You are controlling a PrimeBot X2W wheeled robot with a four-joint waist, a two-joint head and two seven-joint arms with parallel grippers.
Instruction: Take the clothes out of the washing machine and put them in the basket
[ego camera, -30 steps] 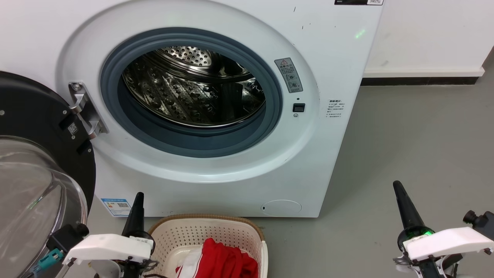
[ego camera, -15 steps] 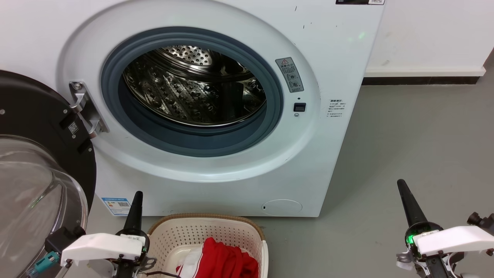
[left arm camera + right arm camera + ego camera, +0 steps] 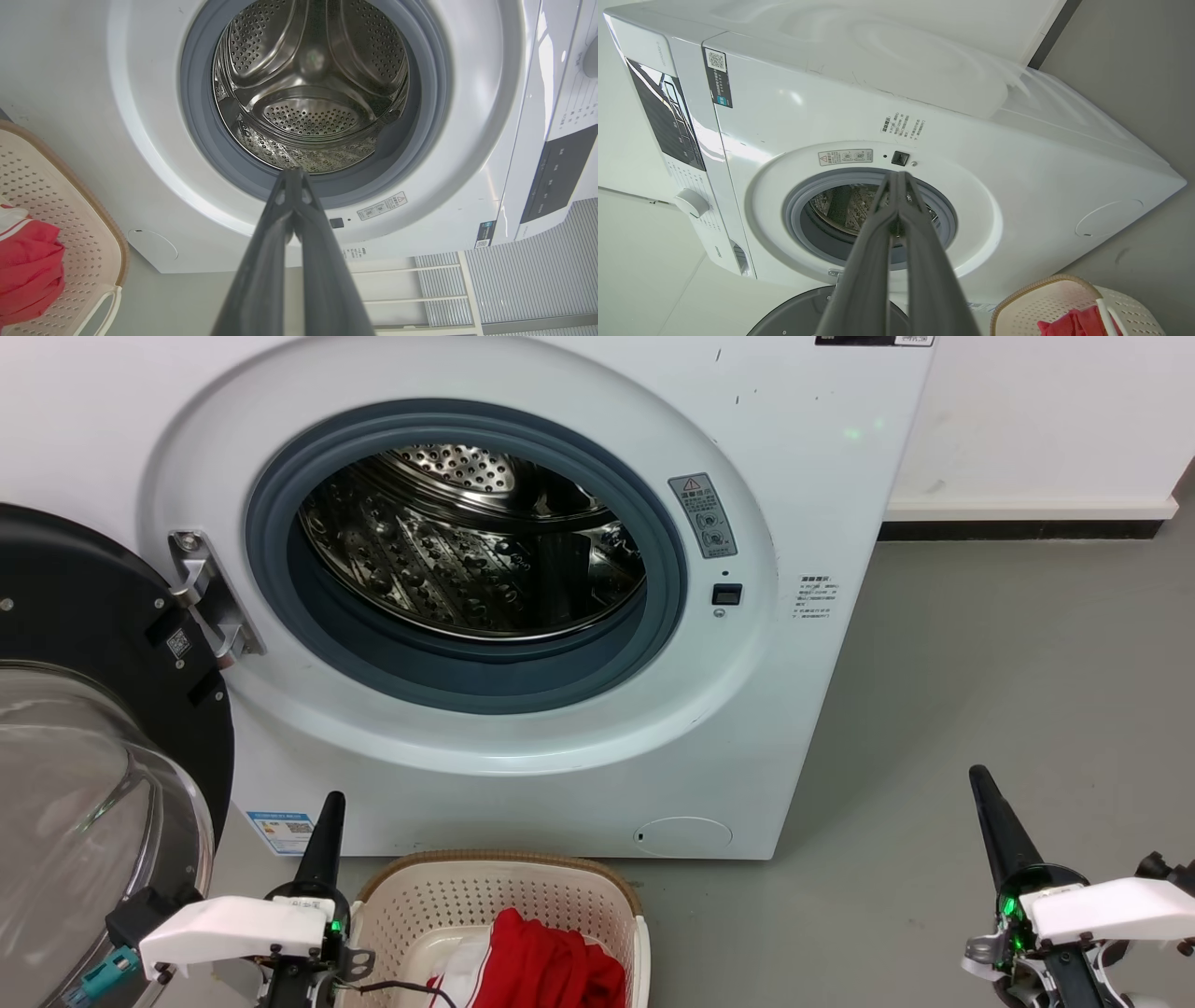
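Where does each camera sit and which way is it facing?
Head view: on the head, facing forward and down at the open washing machine; left tool lower left, right tool lower right.
Left wrist view: on the left arm, rolled, looking along its shut fingers into the drum.
Right wrist view: on the right arm, rolled, looking along its shut fingers at the port.
Shared: all three show the clothes in the basket.

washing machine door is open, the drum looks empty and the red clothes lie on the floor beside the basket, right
No: the clothes lie inside the basket, not on the floor beside it, as the head view shows. The washing machine door is open and the drum looks empty.
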